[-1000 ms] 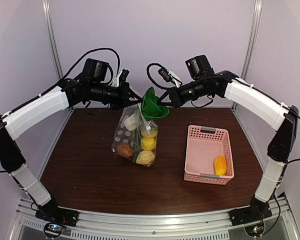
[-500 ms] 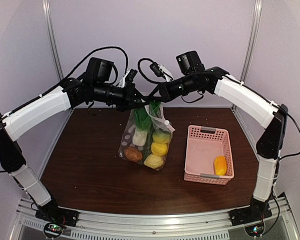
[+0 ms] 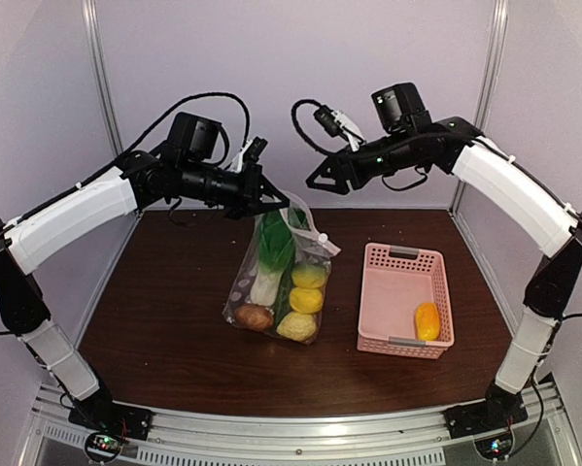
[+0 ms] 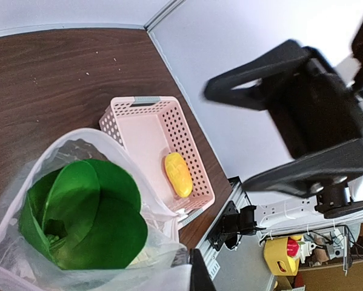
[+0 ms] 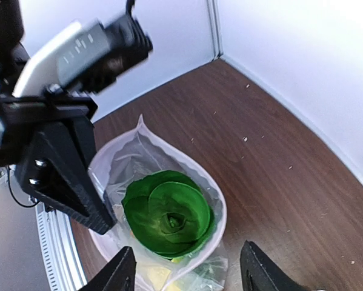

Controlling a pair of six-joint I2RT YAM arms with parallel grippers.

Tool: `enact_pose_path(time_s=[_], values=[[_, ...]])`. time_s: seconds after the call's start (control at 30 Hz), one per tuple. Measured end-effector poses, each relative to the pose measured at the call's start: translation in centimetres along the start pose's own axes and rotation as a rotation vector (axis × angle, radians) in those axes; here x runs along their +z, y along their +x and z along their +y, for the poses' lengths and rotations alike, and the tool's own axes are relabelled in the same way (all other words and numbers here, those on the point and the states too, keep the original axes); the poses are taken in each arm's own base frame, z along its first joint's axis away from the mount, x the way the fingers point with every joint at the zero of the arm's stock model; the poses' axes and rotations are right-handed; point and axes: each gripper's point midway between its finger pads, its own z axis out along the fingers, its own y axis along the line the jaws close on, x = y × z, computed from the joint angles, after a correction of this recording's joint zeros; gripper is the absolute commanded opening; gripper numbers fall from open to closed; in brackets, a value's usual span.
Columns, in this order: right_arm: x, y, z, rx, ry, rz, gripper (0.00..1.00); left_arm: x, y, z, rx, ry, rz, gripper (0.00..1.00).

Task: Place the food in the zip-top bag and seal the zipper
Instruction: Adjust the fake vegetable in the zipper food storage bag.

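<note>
The zip-top bag (image 3: 279,282) hangs from its top edge, and my left gripper (image 3: 274,202) is shut on that edge. The mouth gapes open, its pale zipper rim (image 5: 219,200) ringing a green vegetable (image 5: 169,219) that sits on top of the load. Below it in the bag lie yellow lemons (image 3: 307,287) and a brown bread piece (image 3: 255,316). My right gripper (image 3: 315,181) hovers above and right of the mouth, open and empty. Its fingers (image 5: 123,273) straddle the bag from above in the right wrist view. An orange-yellow piece (image 3: 427,320) lies in the pink basket (image 3: 404,260).
The pink basket (image 4: 128,118) stands on the brown table right of the bag, with the orange-yellow piece (image 4: 177,174) at its near end. White walls and metal posts close in the back and sides. The arm bases sit on a rail at the near edge.
My right gripper has let go of the green vegetable, opened, and drawn back up and to the right. The vegetable now sits inside the bag, which the left gripper still holds.
</note>
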Motion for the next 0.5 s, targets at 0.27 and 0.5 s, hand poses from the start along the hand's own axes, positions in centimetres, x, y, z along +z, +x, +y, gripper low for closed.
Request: enact_pose_path(time_s=[0.27, 0.5], values=[[-3.1, -2.9, -0.6, -0.052, 0.088, -0.105, 0.58, 0.0, -0.2, -0.1, 0.006, 0.006, -0.006, 0.00], [5.1, 3.7, -4.1, 0.045, 0.076, 0.103, 0.33, 0.0, -0.2, -0.2, 0.009, 0.011, -0.007, 0.00]])
